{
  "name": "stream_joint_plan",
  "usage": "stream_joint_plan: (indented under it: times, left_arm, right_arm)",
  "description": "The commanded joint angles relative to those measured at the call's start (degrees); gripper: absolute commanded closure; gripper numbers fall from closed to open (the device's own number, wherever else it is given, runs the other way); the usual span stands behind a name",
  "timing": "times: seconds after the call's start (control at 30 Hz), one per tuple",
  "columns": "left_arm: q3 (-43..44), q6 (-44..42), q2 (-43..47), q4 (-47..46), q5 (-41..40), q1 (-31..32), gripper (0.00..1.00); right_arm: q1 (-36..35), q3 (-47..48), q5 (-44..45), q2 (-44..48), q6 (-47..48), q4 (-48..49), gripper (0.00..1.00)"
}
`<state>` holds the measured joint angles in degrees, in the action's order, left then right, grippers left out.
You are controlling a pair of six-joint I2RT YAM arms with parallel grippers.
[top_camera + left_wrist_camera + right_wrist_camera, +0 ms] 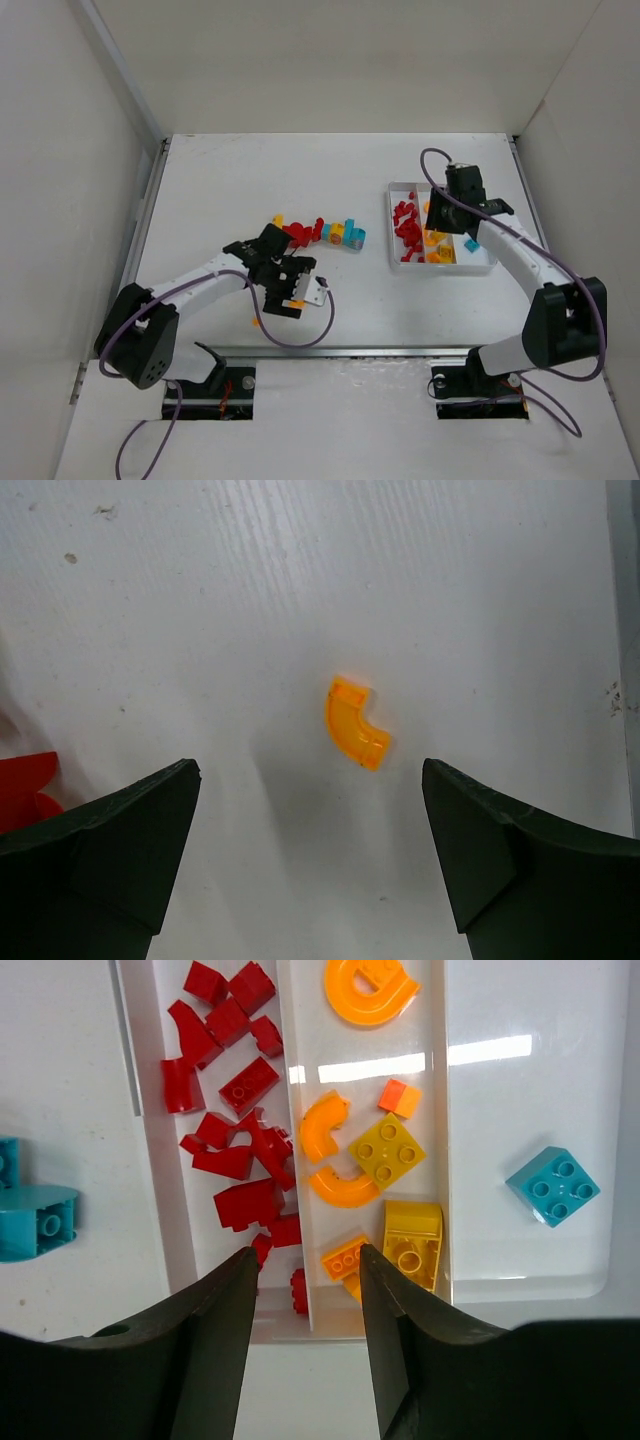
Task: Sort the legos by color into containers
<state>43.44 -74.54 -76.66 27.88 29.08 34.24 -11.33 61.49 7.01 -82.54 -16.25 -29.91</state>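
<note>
The white tray (482, 262) has three compartments. In the right wrist view the tray (520, 1110) holds several red legos (245, 1085) in its left compartment, several orange and yellow legos (385, 1150) in the middle one, and one cyan brick (552, 1186) in the right one. My right gripper (305, 1260) is open and empty above the divider between the red and orange compartments; in the top view it (447, 214) hangs over the tray. My left gripper (310, 780) is open and empty, low over the table. An orange curved lego (355, 723) lies just ahead, between its fingers.
A loose pile of red, orange and cyan legos (322, 233) lies mid-table, left of the tray. Cyan bricks (35, 1215) show at the right wrist view's left edge, a red piece (25, 792) at the left wrist view's left edge. White walls enclose the table.
</note>
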Motion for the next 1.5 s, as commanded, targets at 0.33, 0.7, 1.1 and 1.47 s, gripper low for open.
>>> stream_joint_plan:
  times: [0.33,0.7,1.1,1.47]
  left_arm:
    - [4.46,6.76,-9.37,4.11,-1.65,5.4,0.28]
    - [3.05,11.88,-14.22,0.69,-8.78,5.4,1.0]
    - [30.27,43.81,-13.78,-1.5,9.65,-3.63,1.0]
    - [48.93,84.91,-15.01,-6.97,-7.26,-3.57,1.0]
  right_arm:
    - [-1.32,-0.41,-0.06,5.37,-1.15,-1.64,0.49]
    - [-1.32,-0.42,1.08,8.01,-0.1,-1.64,0.49]
    - [-3.95,0.39,-7.71,18.8,2.27,5.2,0.49]
    - [-21.87,-9.99,-7.63,31.84,-0.1,24.9,0.48]
